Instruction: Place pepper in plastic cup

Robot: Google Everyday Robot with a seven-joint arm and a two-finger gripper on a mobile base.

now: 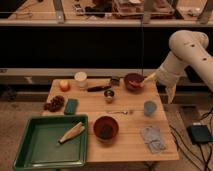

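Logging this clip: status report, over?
Pincer at back right, beside red bowl. Pepper not made out. Plastic cup upright near right edge, unobstructed.
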